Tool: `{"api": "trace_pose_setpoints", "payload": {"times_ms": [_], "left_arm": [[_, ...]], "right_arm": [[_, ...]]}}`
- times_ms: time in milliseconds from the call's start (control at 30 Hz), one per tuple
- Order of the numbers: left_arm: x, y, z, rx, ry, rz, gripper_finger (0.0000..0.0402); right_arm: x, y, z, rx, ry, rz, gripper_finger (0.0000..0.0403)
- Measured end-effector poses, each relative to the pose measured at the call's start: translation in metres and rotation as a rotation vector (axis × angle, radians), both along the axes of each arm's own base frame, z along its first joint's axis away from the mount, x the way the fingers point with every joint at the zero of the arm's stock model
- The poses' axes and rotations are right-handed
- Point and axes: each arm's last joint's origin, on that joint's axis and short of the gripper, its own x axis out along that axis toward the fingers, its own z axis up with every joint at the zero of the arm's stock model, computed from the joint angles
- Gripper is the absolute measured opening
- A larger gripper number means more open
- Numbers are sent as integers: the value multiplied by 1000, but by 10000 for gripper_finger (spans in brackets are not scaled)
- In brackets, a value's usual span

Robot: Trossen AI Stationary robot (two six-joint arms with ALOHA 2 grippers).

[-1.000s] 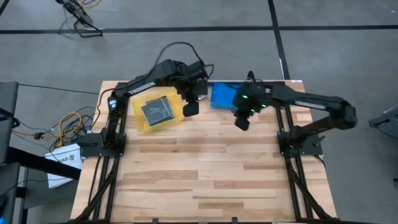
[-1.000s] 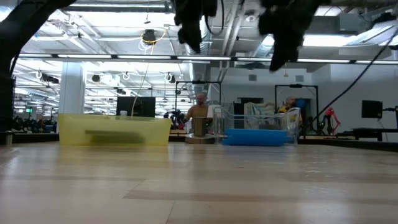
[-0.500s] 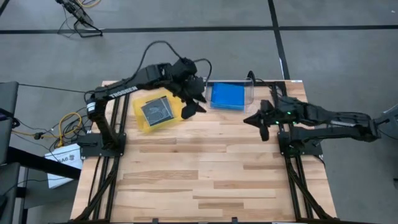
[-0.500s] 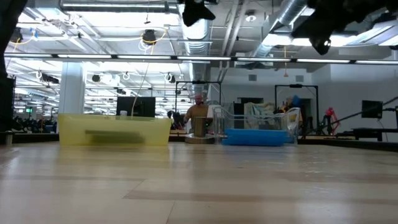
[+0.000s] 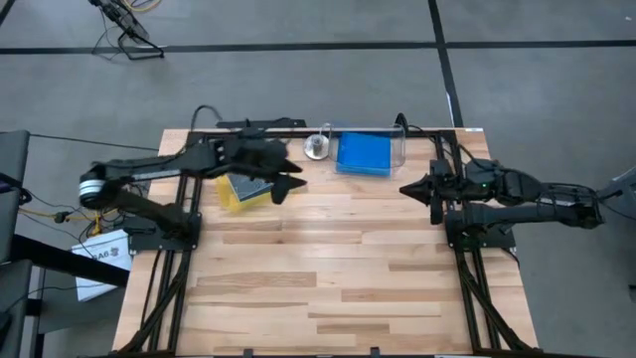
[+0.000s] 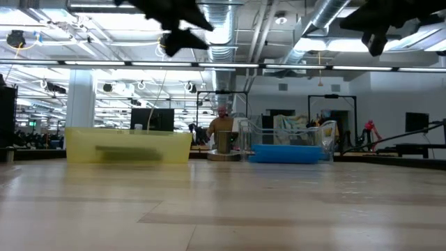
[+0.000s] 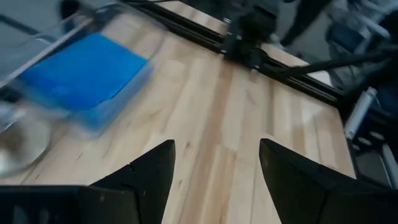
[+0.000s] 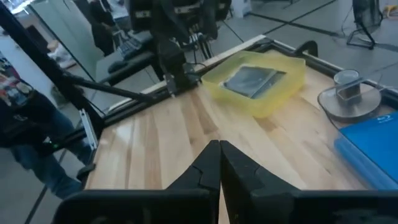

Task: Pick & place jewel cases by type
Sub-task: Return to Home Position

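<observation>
From above, the blue jewel cases lie stacked flat inside the clear tub at the far edge of the table, with a small silver stand just beside it. The yellow tray sits to the tub's left, half covered by the left arm. The left gripper hangs over the tray's near corner, carrying nothing. The right gripper is folded close to its own base, clear of both containers, which fits a sort that looks finished. At table height, tray and tub stand apart, each type in its own container, and both grippers hang high above them. The left wrist view shows its fingers spread wide and empty, with the blue stack in the tub ahead. The right wrist view shows its fingers pressed together on nothing, facing the clear-grey jewel case lying flat in the tray.
</observation>
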Motion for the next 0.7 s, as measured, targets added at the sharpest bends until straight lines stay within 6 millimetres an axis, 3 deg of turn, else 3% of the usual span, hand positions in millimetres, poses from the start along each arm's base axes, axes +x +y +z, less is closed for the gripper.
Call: {"api": "trace_pose_setpoints", "payload": {"times_ms": [100,367,533,700], "left_arm": [[-26,-6,-8,-2,-26,66,226],[-89,-23,-25,1,-67,133,226],[-122,-34,-43,-44,-116,141,226],[-148,-44,-45,-58,-205,111,226]], "right_arm": [[-2,0,2,3,-17,1,0],[0,-1,11,217,-138,-48,0],[2,6,14,29,-188,134,0],[14,11,-16,-104,-267,156,0]]}}
